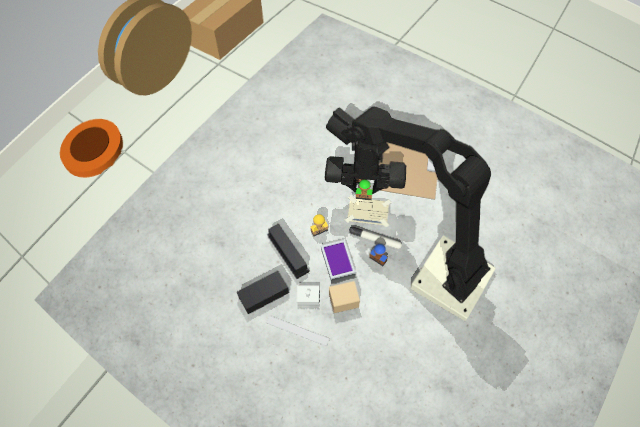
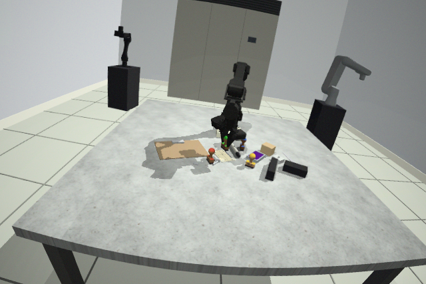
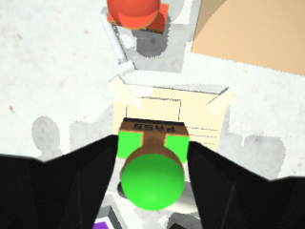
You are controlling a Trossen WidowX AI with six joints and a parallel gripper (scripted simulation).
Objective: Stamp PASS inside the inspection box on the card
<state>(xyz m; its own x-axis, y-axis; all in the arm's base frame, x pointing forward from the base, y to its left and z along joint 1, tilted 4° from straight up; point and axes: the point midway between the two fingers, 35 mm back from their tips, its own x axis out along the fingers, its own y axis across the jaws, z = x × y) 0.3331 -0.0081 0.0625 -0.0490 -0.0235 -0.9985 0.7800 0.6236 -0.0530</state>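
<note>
My gripper (image 1: 364,190) (image 2: 225,143) (image 3: 152,145) is shut on the green-knobbed PASS stamp (image 1: 364,185) (image 2: 225,138) (image 3: 152,181). It holds the stamp raised above the card, with the PASS lettering along the base edge in the wrist view. The cream card (image 1: 368,210) (image 2: 222,155) (image 3: 202,112) is taped to the bench. The inspection box outline (image 3: 180,110) shows beyond the stamp; its visible inside has no print, and its lower part is hidden. The purple ink pad (image 1: 338,259) (image 2: 256,155) (image 3: 101,225) lies open near the card.
A red-knobbed stamp (image 2: 211,151) (image 3: 133,10), a yellow one (image 1: 318,220) (image 2: 251,157) and a blue one (image 1: 379,249) stand around the card. A marker (image 1: 374,236) lies between card and pad. Two black blocks (image 1: 288,249) (image 1: 263,291), a tan block (image 1: 344,296) and a brown sheet (image 1: 416,176) lie nearby.
</note>
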